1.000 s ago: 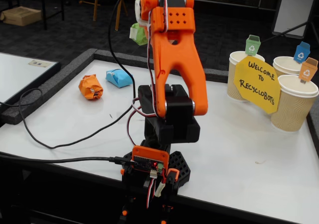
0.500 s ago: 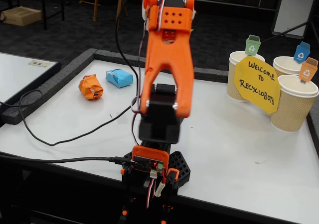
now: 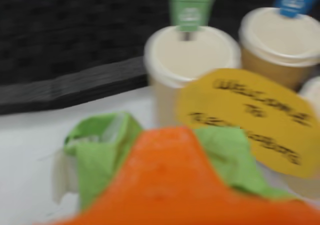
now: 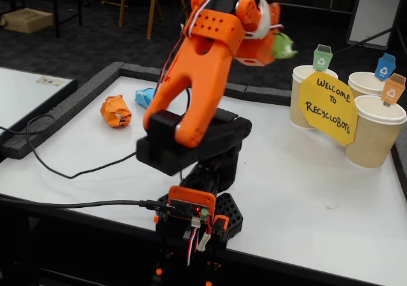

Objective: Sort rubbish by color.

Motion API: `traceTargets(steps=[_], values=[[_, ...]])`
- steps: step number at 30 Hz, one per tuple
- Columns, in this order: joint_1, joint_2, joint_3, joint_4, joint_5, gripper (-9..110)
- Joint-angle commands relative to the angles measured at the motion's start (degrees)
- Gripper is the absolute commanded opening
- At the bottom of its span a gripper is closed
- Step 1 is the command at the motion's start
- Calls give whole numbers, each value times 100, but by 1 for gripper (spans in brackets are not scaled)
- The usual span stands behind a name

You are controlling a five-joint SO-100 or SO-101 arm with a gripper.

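White worktop (image 4: 305,190) carries an orange wad (image 4: 116,111) at nine o'clock of the arm. A green wad (image 3: 100,157) is held clamped in the tool (image 4: 275,44), aloft in transport; next, release over the green-tagged cup (image 4: 305,95) at two o'clock is called for.

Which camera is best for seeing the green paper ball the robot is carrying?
The wrist view: the green paper wad fills the foreground, though blurry and partly hidden behind the orange gripper. The fixed view shows only a small green blur at the arm's tip.

Fixed view behind arm base, wrist view close, both sharing yellow sign (image 3: 260,117).
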State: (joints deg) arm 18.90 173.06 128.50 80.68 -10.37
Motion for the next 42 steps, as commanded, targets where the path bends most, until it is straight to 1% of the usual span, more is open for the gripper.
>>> traceTargets(steps=[1, 13, 30, 34, 39, 42], values=[[703, -53, -132, -272, -123, 0], [1204, -53, -606, -176, -123, 0], [1178, -378, -1283, 0, -105, 0], [1169, -984, -1679, -35, -70, 0], [853, -2171, -2021, -325, -79, 0], [870, -3015, -2391, -545, -114, 0]])
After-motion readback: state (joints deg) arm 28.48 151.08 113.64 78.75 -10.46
